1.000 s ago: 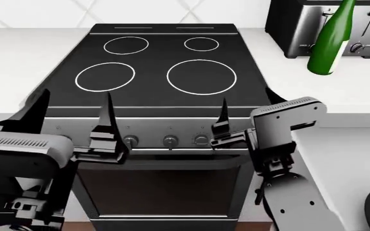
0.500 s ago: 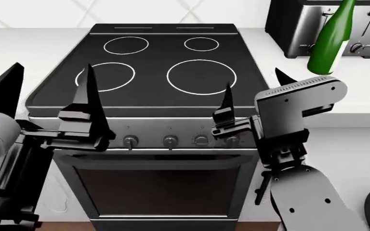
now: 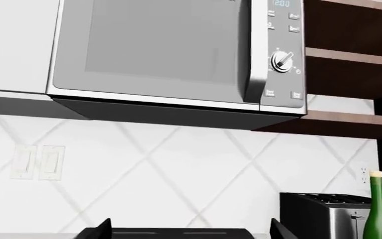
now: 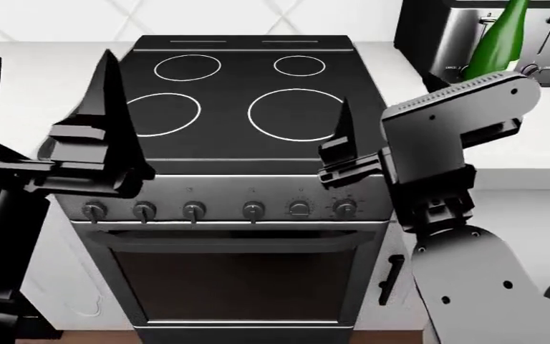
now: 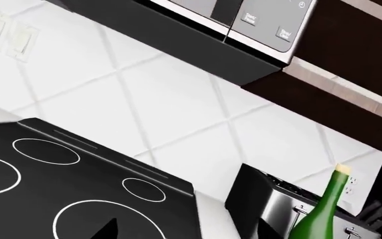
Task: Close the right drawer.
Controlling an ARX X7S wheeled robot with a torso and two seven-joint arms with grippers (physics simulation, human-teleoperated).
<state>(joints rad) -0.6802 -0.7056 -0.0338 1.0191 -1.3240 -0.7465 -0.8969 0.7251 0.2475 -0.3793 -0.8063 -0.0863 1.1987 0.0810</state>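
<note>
Right of the oven [image 4: 237, 279], below the counter's front edge, lies a pale grey surface [image 4: 533, 222] that may be the right drawer. My right arm covers most of it, but I make out a short black handle. My left gripper [image 4: 51, 68] is open and empty, raised over the stove's left front corner. Open and empty as well, my right gripper [image 4: 387, 93] is held above the stove's right front edge. Both wrist views look at the back wall. Only the tips of the left gripper [image 3: 191, 230] and the right gripper [image 5: 187, 230] show there, spread apart.
The black cooktop [image 4: 246, 93] has a row of knobs [image 4: 253, 210] below it. A green bottle [image 4: 495, 43] stands before a toaster [image 4: 447, 36] on the right counter. A microwave [image 3: 157, 50] hangs above. A short black handle [image 4: 387, 279] sits right of the oven door.
Both arms have risen. The left gripper went up and out to the left, off the knob row. The right gripper and wrist lifted higher over the stove's right edge.
</note>
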